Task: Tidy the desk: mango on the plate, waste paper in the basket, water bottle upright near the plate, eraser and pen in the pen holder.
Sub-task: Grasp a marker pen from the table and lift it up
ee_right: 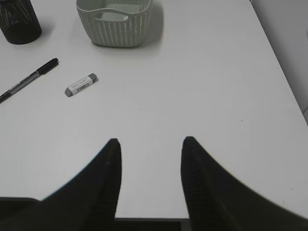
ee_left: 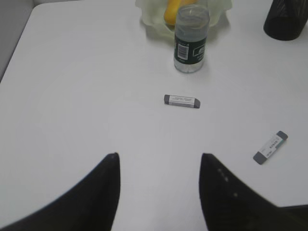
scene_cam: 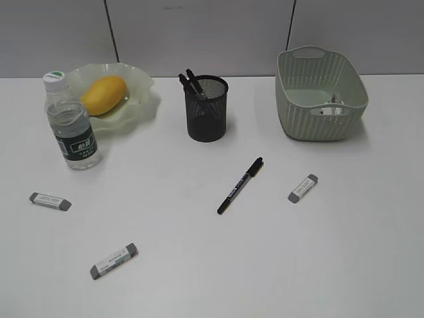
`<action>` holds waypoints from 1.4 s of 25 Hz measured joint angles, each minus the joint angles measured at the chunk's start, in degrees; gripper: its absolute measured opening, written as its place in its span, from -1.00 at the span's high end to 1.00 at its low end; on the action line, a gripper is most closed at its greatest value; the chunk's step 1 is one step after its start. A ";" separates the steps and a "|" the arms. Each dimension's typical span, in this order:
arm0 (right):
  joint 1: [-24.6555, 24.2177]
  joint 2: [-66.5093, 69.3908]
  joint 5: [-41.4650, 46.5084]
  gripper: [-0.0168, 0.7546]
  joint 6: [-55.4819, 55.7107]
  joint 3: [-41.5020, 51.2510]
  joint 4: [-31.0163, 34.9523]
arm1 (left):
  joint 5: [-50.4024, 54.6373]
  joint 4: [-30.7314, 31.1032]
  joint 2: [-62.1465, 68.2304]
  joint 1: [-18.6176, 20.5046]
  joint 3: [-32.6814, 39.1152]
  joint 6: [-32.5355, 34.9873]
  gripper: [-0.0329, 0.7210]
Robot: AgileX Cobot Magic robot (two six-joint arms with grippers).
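Both end effectors, left (ee_left: 159,192) and right (ee_right: 150,183), hover spread and empty over the white surface (scene_cam: 265,265). The thin black pen (scene_cam: 240,185) and flat grey-tipped white erasers (scene_cam: 303,188) could slip or skid from a pinch. The exterior view shows the yellow mango (scene_cam: 103,94) plated beside the upright clear bottle (scene_cam: 71,126), and paper (scene_cam: 334,106) in the sage woven basket (scene_cam: 295,86).

Bright, even light; soft shadows; slight blur.

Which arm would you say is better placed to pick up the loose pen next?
Probably the right: the pen lies on the desk right of the pen holder, visible in the right wrist view, not the left's.
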 joint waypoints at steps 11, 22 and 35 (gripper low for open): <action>0.00 0.00 0.00 0.08 0.00 0.00 0.07 | 0.12 -1.36 -5.11 -1.20 0.12 -0.81 -0.49; 0.00 0.00 0.00 0.08 0.00 0.00 0.07 | 0.12 -1.45 -5.17 -1.20 0.12 -1.01 -0.59; 0.00 0.00 0.00 0.08 0.00 0.00 0.07 | 0.12 -1.50 -5.17 -1.20 0.12 -1.03 -0.47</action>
